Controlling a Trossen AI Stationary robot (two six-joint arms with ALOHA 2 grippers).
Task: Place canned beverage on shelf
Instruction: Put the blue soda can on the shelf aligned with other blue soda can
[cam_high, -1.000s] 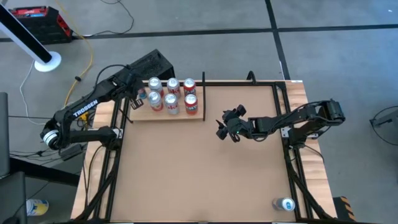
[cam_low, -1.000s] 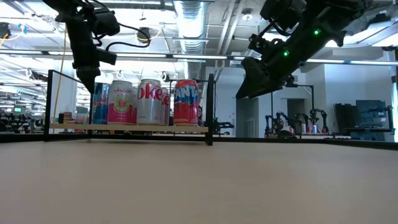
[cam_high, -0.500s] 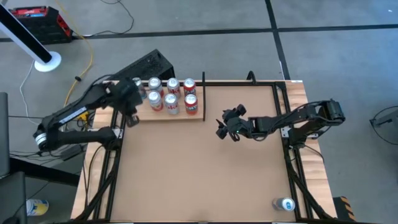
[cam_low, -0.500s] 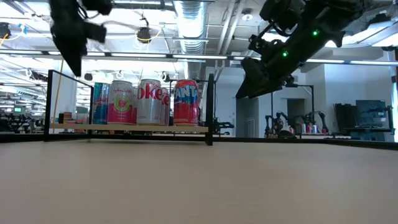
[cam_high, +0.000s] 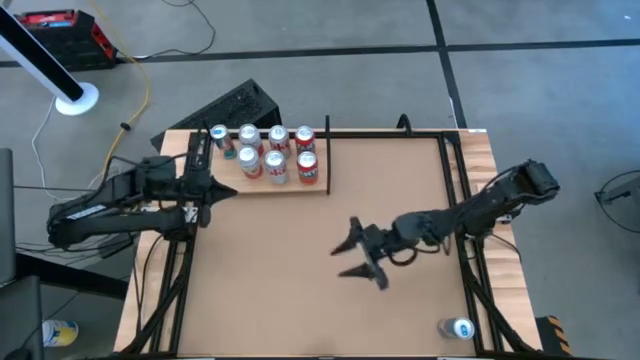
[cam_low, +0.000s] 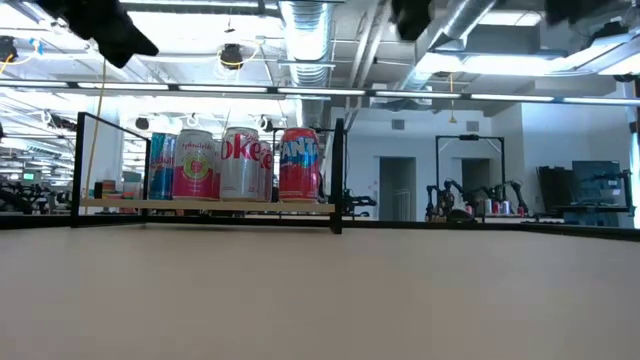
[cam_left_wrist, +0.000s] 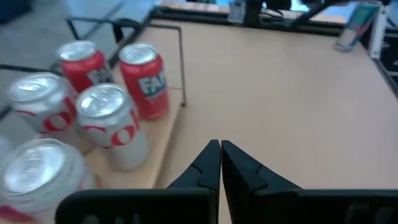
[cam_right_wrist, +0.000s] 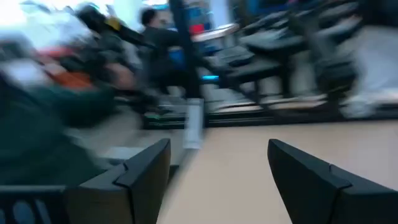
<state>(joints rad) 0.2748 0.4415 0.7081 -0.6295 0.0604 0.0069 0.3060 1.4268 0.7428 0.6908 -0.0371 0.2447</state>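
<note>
Several beverage cans (cam_high: 265, 150) stand upright in two rows on the shelf (cam_high: 290, 187), a pale wood board with black rails at the table's far left; they also show in the low view (cam_low: 225, 163) and the left wrist view (cam_left_wrist: 109, 121). My left gripper (cam_high: 225, 190) hovers shut and empty at the table's left edge, near the shelf's near side, its fingers (cam_left_wrist: 220, 163) pointing across the table. My right gripper (cam_high: 345, 260) stands open and empty above the table's middle right (cam_right_wrist: 219, 149). One more can (cam_high: 458, 328) stands at the near right corner.
Black rails run along the table's left and right sides (cam_high: 470, 280). A black upright post (cam_low: 338, 175) marks the shelf's right end. Bare brown tabletop (cam_high: 280, 280) lies between the shelf and the near edge. Another can (cam_high: 58, 332) lies on the floor off the near left.
My left gripper has drawn back from the shelf's left end toward the table's near edge, tipping up from pointing down; it stays shut. My right gripper has swung toward the near edge, risen and tipped up to about level, still open. The cans have not moved.
</note>
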